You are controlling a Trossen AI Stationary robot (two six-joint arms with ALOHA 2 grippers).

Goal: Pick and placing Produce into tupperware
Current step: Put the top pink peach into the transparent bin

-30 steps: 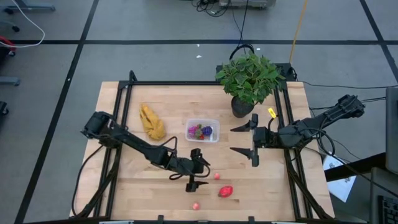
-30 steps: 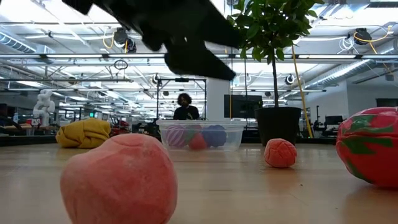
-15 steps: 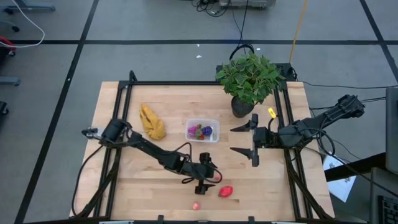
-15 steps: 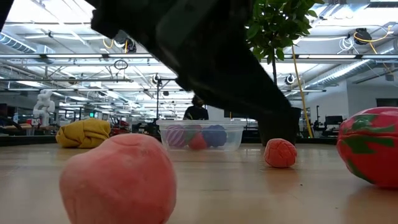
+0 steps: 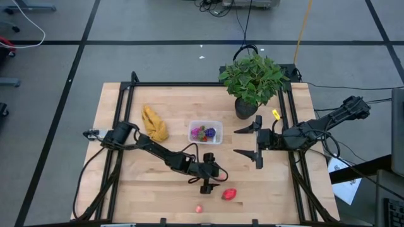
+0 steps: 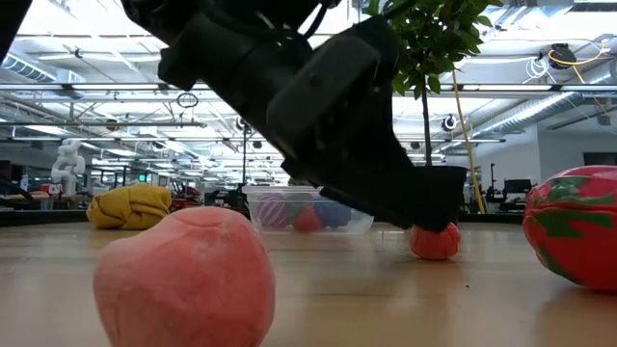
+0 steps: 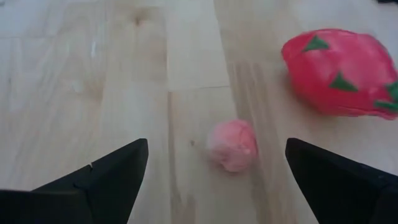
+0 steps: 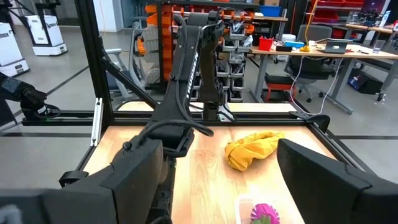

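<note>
My left gripper (image 5: 210, 180) (image 7: 216, 148) is open and low over the table, near its near edge. Its fingers stand on either side of a small pink ball of produce (image 7: 232, 145) (image 6: 434, 239) without touching it. A red piece with green flecks (image 5: 229, 193) (image 7: 342, 71) lies just beyond, and another pink ball (image 5: 199, 208) (image 6: 183, 280) sits by the near edge. The clear tupperware (image 5: 216, 124) (image 6: 258, 200) stands mid-table with purple and pink pieces inside. My right gripper (image 5: 243, 142) (image 8: 221, 186) waits open, right of the box.
A crumpled yellow cloth lies left of the box. A potted plant (image 5: 251, 81) stands at the far right. Black frame rails (image 5: 126, 113) run along the table's left, right and far sides. Bare wood lies between the box and the loose pieces.
My left arm has stretched toward the table's right edge and come down, bringing the open gripper from left of the small pink ball to astride it. In the low view it has dropped to just above that ball. The produce has not moved.
</note>
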